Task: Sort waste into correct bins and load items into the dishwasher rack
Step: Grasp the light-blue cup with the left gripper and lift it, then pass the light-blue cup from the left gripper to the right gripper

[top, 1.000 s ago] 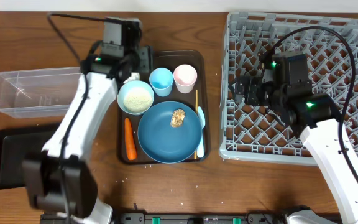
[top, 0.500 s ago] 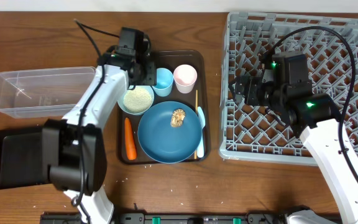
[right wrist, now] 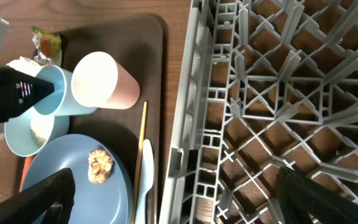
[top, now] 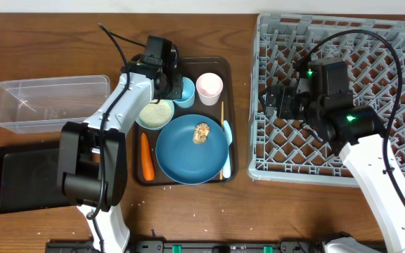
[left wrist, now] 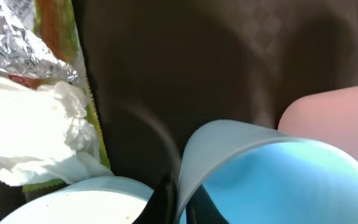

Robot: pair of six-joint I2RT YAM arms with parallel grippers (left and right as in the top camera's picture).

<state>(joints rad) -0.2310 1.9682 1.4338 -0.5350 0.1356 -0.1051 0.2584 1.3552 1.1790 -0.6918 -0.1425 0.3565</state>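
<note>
So the dishwasher rack (top: 392, 140) by the right edge should get the light blue cup (top: 186, 91) next. My left gripper (top: 174, 86) has swung onto it near the far edge, though I cannot tell whether it is clamped. My right gripper (top: 271, 102) hangs spread open.

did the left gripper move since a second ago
Yes. The left gripper moved right, away from the clear tub, up to the light blue cup.
</note>
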